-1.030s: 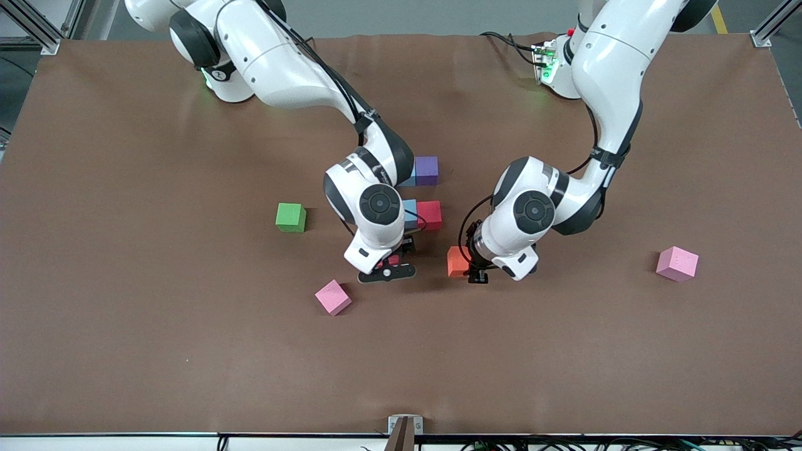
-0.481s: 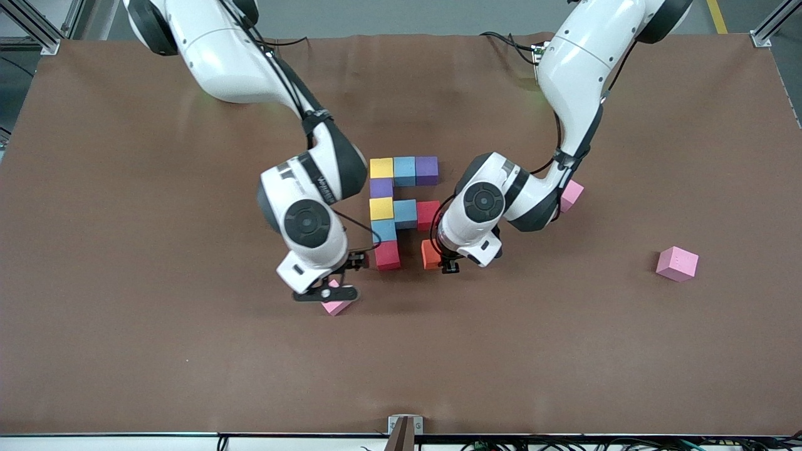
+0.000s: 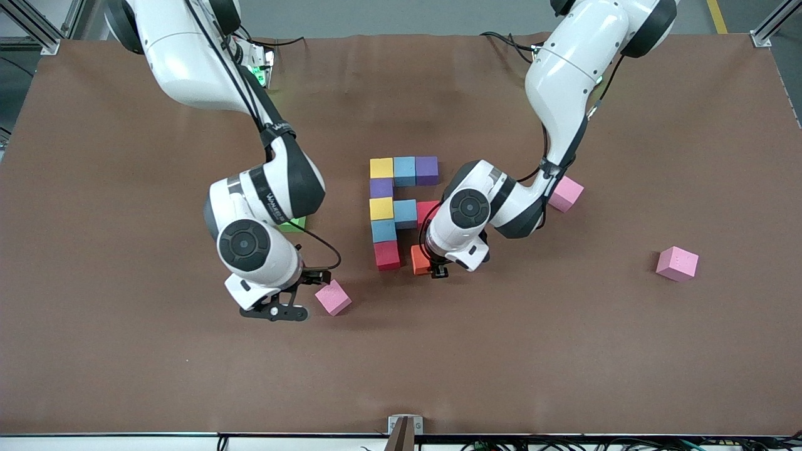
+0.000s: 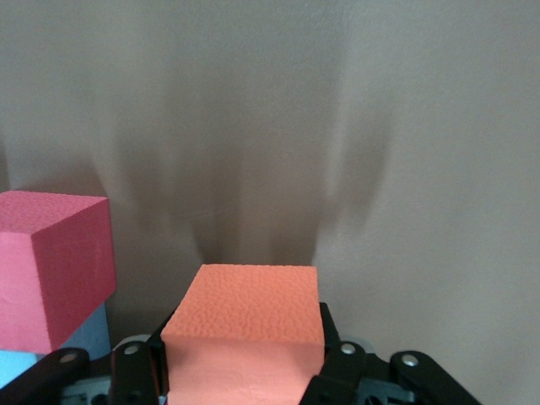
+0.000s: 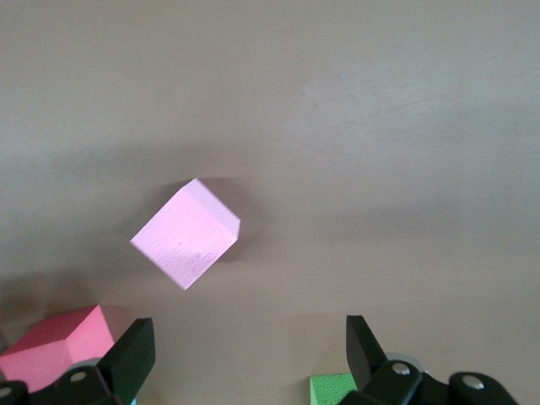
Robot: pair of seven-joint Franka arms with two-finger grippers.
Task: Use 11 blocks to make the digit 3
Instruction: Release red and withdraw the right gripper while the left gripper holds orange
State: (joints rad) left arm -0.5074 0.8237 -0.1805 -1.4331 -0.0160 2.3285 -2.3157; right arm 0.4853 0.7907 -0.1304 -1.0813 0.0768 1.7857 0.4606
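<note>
Beside the red cube (image 3: pixel 387 255) that ended the partly built digit 3 (image 3: pixel 395 200), the left gripper (image 3: pixel 431 265) held the orange cube (image 3: pixel 418 260) clamped between its fingers (image 4: pixel 337 354), low over the table (image 3: pixel 125 351) with a thin gap left between the two cubes. Nearer the right arm's end, the right gripper (image 3: pixel 299 294) hung just beside a tilted pink cube (image 3: pixel 333 297), its fingers (image 5: pixel 126 359) spread wide and holding nothing. A green cube (image 3: pixel 294 223) peeked from under that arm. Two more pink cubes (image 3: pixel 566 193) (image 3: pixel 677 264) lay toward the left arm's end.
</note>
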